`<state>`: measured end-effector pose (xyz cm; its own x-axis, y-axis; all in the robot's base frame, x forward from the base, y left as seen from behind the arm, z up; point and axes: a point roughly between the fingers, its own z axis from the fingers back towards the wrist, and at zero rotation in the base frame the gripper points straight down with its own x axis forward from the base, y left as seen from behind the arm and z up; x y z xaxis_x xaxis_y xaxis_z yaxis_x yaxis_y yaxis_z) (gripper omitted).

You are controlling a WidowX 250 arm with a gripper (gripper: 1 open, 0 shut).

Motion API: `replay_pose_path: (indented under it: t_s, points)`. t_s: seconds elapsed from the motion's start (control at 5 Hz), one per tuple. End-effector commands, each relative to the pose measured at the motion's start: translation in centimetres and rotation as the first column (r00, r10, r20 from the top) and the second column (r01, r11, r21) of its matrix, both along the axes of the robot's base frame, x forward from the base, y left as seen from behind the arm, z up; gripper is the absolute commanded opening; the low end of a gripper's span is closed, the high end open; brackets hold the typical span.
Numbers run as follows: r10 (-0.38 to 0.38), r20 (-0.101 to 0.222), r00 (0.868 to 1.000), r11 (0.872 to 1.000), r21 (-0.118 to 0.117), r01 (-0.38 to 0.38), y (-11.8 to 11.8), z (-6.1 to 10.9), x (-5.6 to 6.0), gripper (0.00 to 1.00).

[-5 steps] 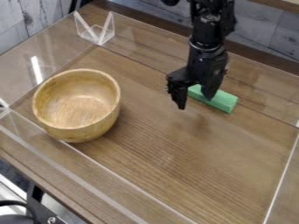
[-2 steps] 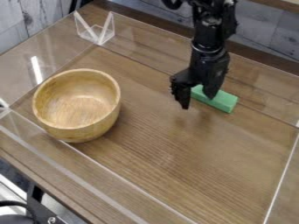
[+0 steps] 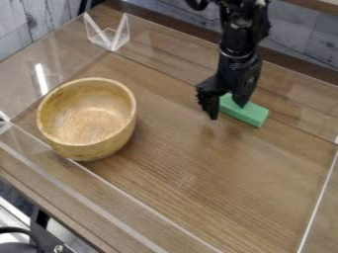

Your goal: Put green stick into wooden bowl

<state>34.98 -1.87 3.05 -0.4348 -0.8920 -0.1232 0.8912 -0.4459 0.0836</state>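
The green stick [image 3: 243,112], a flat, smooth mint-green bar, lay on the brown wood-toned tabletop [image 3: 185,163]. The dark gripper [image 3: 222,111] was spread wide over it, fingers on either side; whether they touched it, I could not tell. Well apart stood the wooden bowl [image 3: 87,119], round, deep and light tan (its rim thick and smoothly curved), with bare wood showing inside.
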Motion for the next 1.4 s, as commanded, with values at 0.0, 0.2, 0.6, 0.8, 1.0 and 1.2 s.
replay_pose_path:
  t_s: [0.0,0.2,0.6,0.8,1.0,1.2]
  points:
    - [-0.003,0.001,1.0,1.0,0.009,0.003,0.0,-0.6,0.0,1.0]
    - [-0.005,-0.002,1.0,1.0,0.014,0.005,-0.1,-1.3,-0.2,1.0]
    - [-0.005,-0.015,1.0,1.0,0.028,0.006,-0.1,-2.5,-0.5,1.0]
    - [-0.003,-0.025,1.0,0.999,0.043,0.004,-0.1,-2.8,-0.7,0.0]
    - [-0.024,-0.069,0.997,0.999,0.027,0.026,-0.2,-2.0,-1.1,0.0]
    - [-0.029,-0.104,0.994,0.999,0.012,0.03,-0.4,-1.3,-1.2,0.0]
